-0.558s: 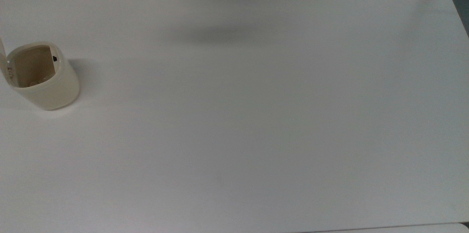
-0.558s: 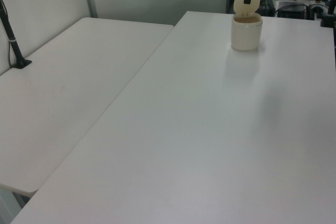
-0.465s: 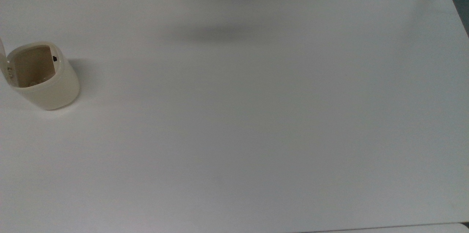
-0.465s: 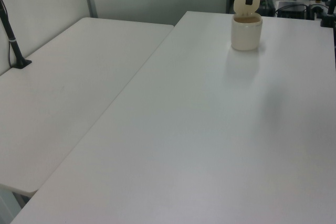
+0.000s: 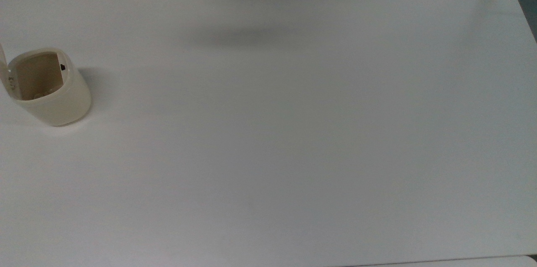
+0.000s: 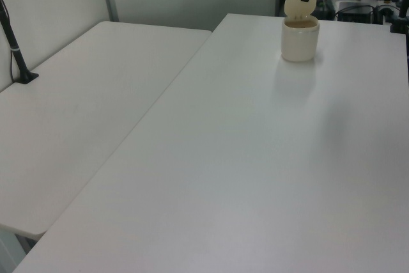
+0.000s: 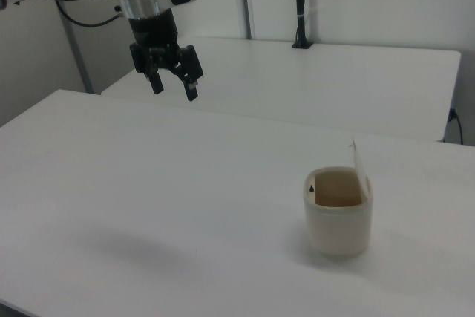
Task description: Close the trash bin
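The trash bin (image 7: 338, 214) is coloured cream, with a tan interior and a small black button. The desk (image 5: 293, 132) is plain white. The hand (image 7: 174, 87) is black.

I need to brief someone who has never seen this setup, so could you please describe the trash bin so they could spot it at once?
Start from the big white table; the trash bin stands near the top view's left edge. It is a small cream tub with rounded sides, a tan inside and a little black button on its rim. Its flat lid stands upright, leaving the mouth open.
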